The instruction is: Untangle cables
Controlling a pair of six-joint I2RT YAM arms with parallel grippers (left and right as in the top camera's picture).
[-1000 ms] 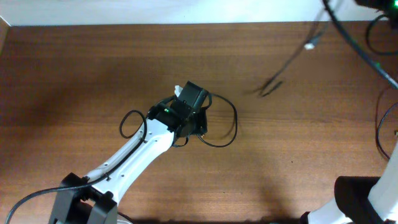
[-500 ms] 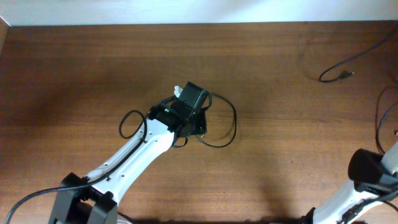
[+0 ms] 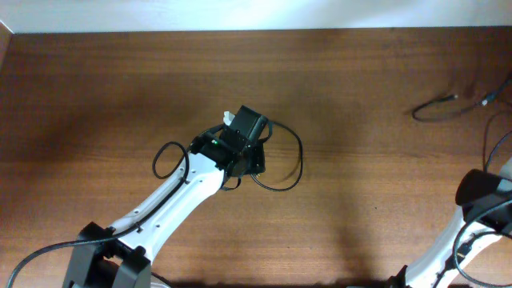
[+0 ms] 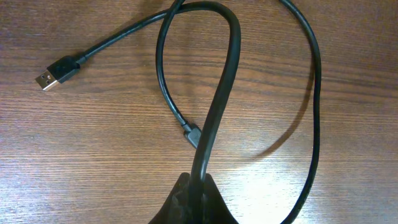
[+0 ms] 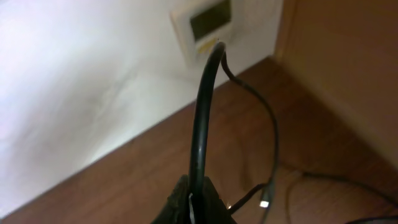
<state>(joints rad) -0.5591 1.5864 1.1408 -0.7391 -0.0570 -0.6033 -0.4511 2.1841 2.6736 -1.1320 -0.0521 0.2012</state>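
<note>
Where it is pinched shut in the left hand (image 4: pixel 193 190), the looped cable (image 4: pixel 219 99) at the middle of the surface (image 3: pixel 120 80) is judged light, limp and springy, and is best taken near its USB plug (image 4: pixel 55 71). A second cable (image 5: pixel 200 112) is clamped in the right hand (image 5: pixel 189 200), far right. Counted: at least two cables, two hands.

Table (image 3: pixel 120 96): warm reddish-brown wood, fine darker grain in lengthwise streaks. Looped cable (image 4: pixel 227 78): plain black, slight sheen. USB plug (image 4: pixel 57 71): black housing, silver metal tip. Second cable (image 5: pixel 200 112): black, with a pale tip on the small plug. Left arm (image 3: pixel 172 200): white shell, black wrist block, one green light (image 3: pixel 214 143). Right arm (image 3: pixel 444 252): white, black joint. Wall (image 5: pixel 74 74): white. Wall panel (image 5: pixel 202 28): cream, grey-green screen.
</note>
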